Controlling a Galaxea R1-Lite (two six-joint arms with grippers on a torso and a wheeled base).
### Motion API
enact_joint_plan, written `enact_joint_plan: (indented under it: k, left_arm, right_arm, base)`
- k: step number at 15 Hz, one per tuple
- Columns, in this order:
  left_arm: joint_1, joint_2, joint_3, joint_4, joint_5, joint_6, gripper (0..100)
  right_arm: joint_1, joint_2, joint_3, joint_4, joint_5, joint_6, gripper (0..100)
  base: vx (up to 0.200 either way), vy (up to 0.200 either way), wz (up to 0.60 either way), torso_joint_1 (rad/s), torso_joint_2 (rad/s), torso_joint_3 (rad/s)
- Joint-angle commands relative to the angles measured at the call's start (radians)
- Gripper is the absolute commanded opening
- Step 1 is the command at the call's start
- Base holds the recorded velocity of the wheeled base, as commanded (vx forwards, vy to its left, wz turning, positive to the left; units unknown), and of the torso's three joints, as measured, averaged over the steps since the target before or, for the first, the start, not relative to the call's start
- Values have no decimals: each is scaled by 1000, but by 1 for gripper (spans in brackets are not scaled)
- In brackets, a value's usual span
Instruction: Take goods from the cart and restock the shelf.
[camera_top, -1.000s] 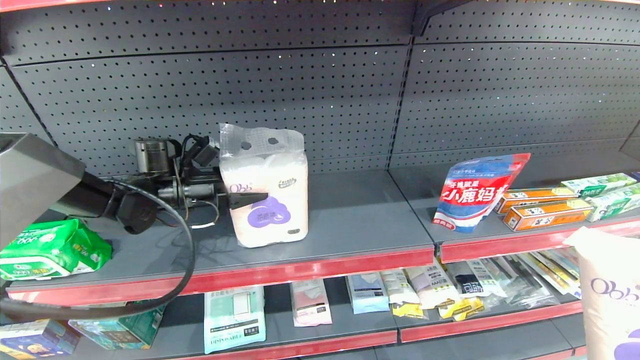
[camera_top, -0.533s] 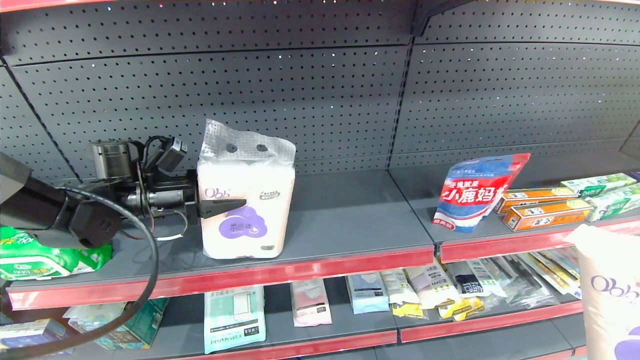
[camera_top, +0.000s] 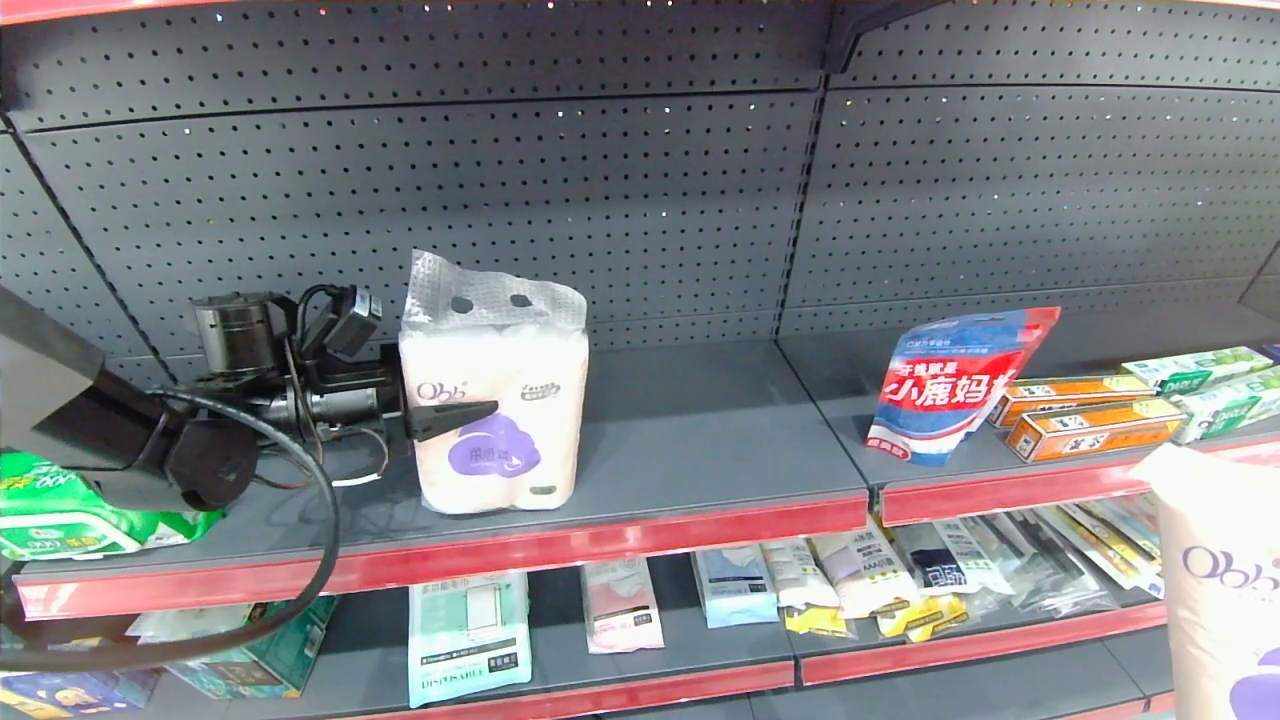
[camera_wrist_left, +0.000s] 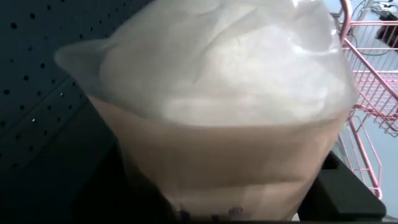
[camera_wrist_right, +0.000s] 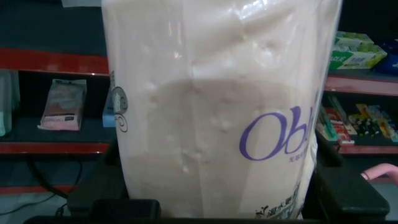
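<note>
Head view: the left gripper (camera_top: 478, 398) comes in level over the left end of the upper shelf (camera_top: 700, 440), a black cable looping beneath its arm.
Left fingers: spread to the depth of the tissue-roll pack (camera_top: 510, 365) and pinching it. One dark finger (camera_top: 450, 418) lies across the printed front face, and the other is hidden behind the pack.
Tissue-roll pack: upright on the left half of the upper shelf, near its red front edge, with the clear handle flap standing up. Its base meets the board, but I cannot tell whether its weight rests there.
Left wrist view: the same pack (camera_wrist_left: 230, 124) sits close between the dark fingers (camera_wrist_left: 345, 186), with a pink cart (camera_wrist_left: 373, 81) out beyond the upper shelf's front.
Right gripper (camera_wrist_right: 217, 199): held off the upper shelf, in front of and below its right end.
Right fingers (camera_wrist_right: 354, 186): spread wide, clamping the second tissue-roll pack (camera_wrist_right: 217, 112) from both sides.
Second tissue-roll pack (camera_top: 1215, 590): upright in the air, clear of the upper shelf.
Green wipes pack (camera_top: 60, 510): at the far left end of the upper shelf.
Red-and-blue pouch (camera_top: 950, 385): leaning on the right half of the upper shelf.
Orange boxes (camera_top: 1090, 425): just beside the pouch, toward the upper shelf's right end.
Sachets (camera_top: 620, 605): on the board under the upper shelf.
</note>
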Motion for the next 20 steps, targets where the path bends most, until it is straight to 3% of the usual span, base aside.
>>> enact_joint_plan:
  k: [1,9,14,20]
  left_arm:
    - [-10,24,0,0,4,1,0]
    - [-18,-16,122,-16,-5,1,0]
    - [-15,-14,132,-54,-56,-9,0]
    - [-15,-16,140,-56,-76,-12,0]
  right_arm:
    - [-1,0,-1,0,0,0,0]
    - [0,5,-4,0,0,0,0]
    - [-1,12,-7,0,0,0,0]
    - [-1,12,-9,0,0,0,0]
  base:
    - [0,0,0,0,0,0]
    - [0,0,0,0,0,0]
    - [0,0,0,0,0,0]
    - [0,0,0,0,0,0]
